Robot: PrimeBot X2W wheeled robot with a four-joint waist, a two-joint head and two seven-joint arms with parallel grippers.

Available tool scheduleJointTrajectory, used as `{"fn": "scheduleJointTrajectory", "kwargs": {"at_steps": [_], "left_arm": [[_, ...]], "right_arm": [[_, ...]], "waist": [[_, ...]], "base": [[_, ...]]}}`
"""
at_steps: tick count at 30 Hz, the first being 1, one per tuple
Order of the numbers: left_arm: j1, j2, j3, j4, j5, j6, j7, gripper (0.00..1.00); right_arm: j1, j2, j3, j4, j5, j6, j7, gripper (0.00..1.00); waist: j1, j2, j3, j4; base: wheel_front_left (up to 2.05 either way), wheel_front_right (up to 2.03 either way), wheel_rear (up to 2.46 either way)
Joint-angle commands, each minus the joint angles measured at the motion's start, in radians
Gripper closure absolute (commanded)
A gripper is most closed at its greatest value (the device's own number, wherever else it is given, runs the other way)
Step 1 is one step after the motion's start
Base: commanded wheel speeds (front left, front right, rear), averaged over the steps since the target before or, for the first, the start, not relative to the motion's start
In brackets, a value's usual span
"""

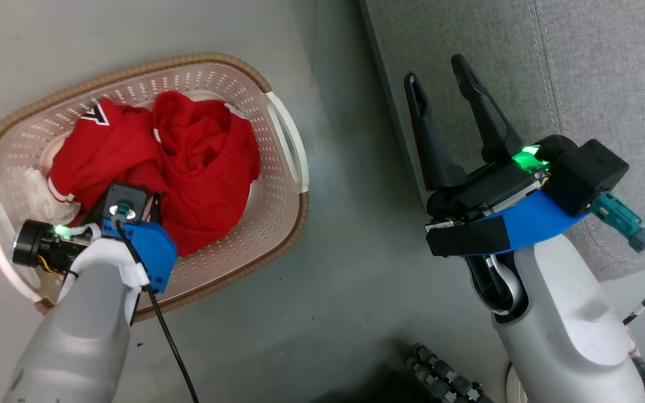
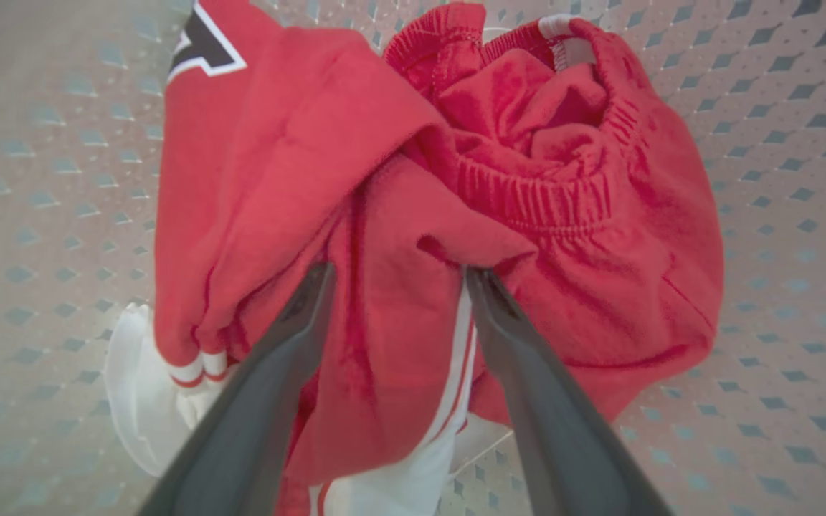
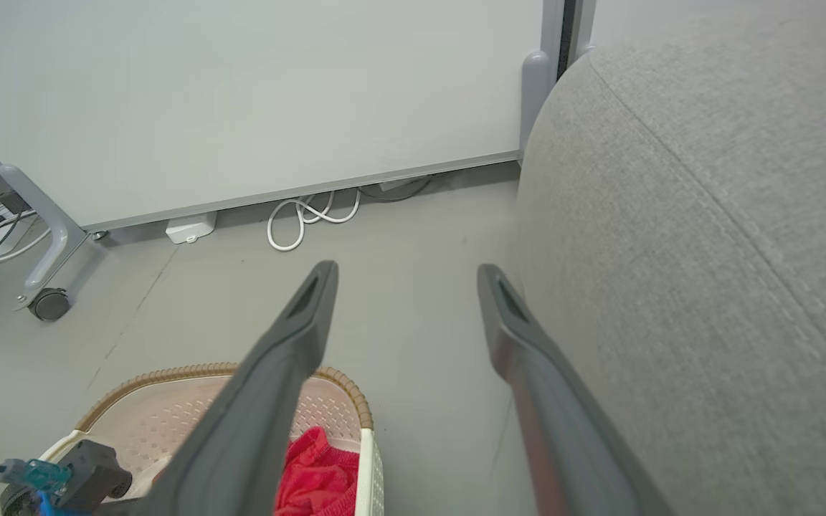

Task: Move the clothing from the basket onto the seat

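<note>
Now, clothing (image 1: 199, 168) heaped in the basket (image 1: 277, 224).
My left jaws are spread, tips against the red cloth; my right jaws hang spread just beside the grey seat (image 1: 580, 67).

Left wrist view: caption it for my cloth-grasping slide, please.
Open left gripper straddles a fold of the red-and-white garment beside the plain red garment in the perforated basket.

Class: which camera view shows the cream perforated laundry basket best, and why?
The head view: it frames nearly the whole cream perforated laundry basket, brown rim and white handles. The left wrist view gives its perforated inside around red clothing; the right wrist view, part of its rim.
</note>
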Motion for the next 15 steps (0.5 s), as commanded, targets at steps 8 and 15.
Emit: {"fn": "scheduleJointTrajectory", "kwargs": {"at_steps": [8,15], "left_arm": [[-0.076,0.026,0.007,0.051,-0.013,0.037,0.018,0.40],[-0.098,0.018,0.001,0.084,-0.027,0.025,0.025,1.00]], "right_arm": [[-0.008,-0.001,0.025,-0.025,0.040,0.000,-0.005,0.00],[-0.007,-0.001,0.030,-0.024,0.057,0.000,-0.006,0.00]], "waist": [[-0.0001,0.0000,0.043,-0.034],[-0.0001,0.0000,0.045,-0.040]], "base": [[0.00,0.00,0.00],[0.00,0.00,0.00]]}}
